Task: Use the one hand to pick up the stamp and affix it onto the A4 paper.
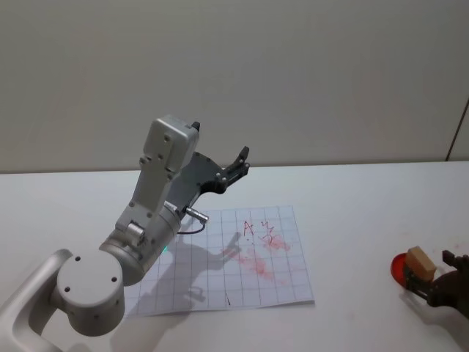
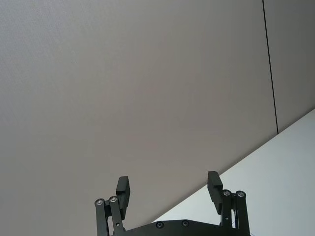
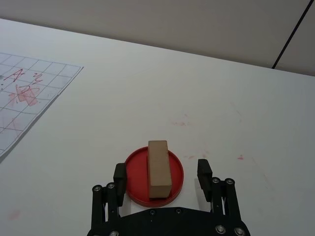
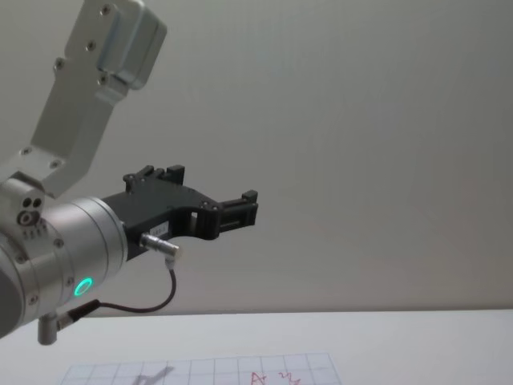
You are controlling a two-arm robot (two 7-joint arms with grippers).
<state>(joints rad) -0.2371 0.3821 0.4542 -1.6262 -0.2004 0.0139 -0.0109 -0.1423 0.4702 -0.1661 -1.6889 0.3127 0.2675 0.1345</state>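
Right gripper: one, black, the right gripper (image 3: 161, 167) is hanging low over the table, well off to the right of the paper. Its two fingers (image 3: 119, 173) are standing wide apart and gripping nothing.
Stamp: one stamp (image 3: 158, 172), a light-brown wooden block, is sitting between those two spread fingers, well apart from the paper's right edge. Neither finger is touching it.
Dish: one round red dish (image 3: 135, 173) is lying under the stamp, on the same side of the paper. One finger is standing right at its rim, though whether it is touching is hard to tell.
Paper: one white paper (image 1: 282, 287) with a pale blue grid is lying flat on the table.
Marks: red marks (image 1: 260, 246) are showing on the paper's right half, a few scribbled signs above one smudged patch.
Left gripper: one, black, the left gripper (image 2: 168, 183) is hanging high above the paper, pointing toward the wall. Its two fingers are also spread wide with nothing between them.
Ring: one green ring (image 4: 82, 286) is glowing on the left arm, above the paper's left side.
Cable: one dark cable (image 4: 152, 305) is looping beside that ring.
Table: one white table (image 1: 352, 198) is carrying the paper and the dish.
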